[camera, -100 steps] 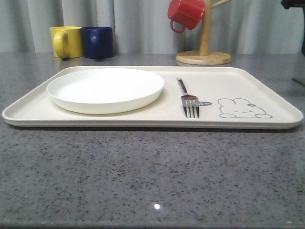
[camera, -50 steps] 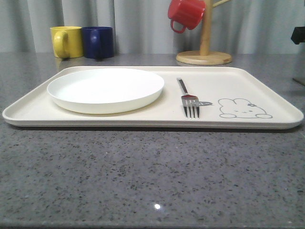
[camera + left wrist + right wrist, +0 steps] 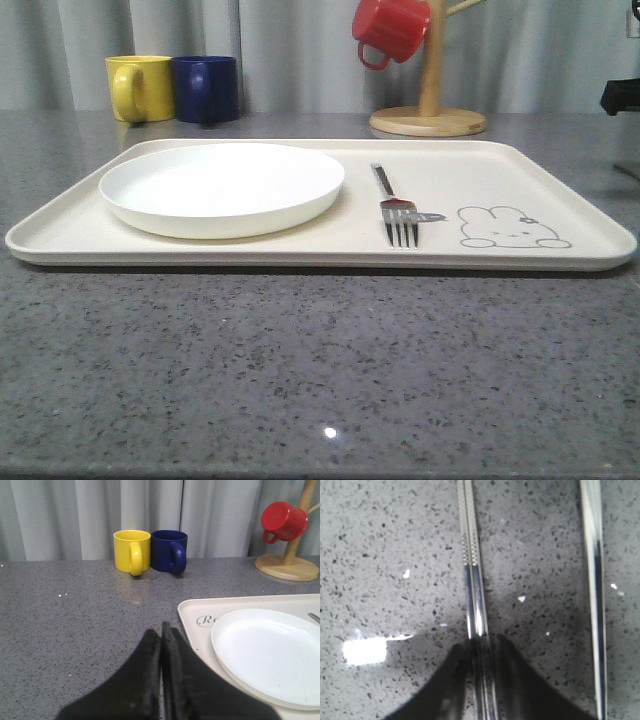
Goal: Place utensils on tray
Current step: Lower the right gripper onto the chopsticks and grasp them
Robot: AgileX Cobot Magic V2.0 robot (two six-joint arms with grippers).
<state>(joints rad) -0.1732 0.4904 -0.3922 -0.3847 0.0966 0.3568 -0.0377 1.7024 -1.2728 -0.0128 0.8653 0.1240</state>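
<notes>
Right gripper (image 3: 481, 647) straddling chopsticks (image 3: 472, 580), contact unclear, spoon handle (image 3: 594, 580) cut off

Left gripper (image 3: 161, 630): black fingers pressed flat together, nothing between, held well above grey counter. Right gripper (image 3: 479, 647): pointing straight down at counter, dark fingers (image 3: 457, 662) either side of chopsticks (image 3: 472, 590), closing in on them. Dark bit of right arm (image 3: 620, 95) at right edge in front view.

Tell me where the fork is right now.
In the front view the fork lies flat on the cream tray, right of centre, tines toward the camera, between the white plate and the rabbit drawing.
</notes>
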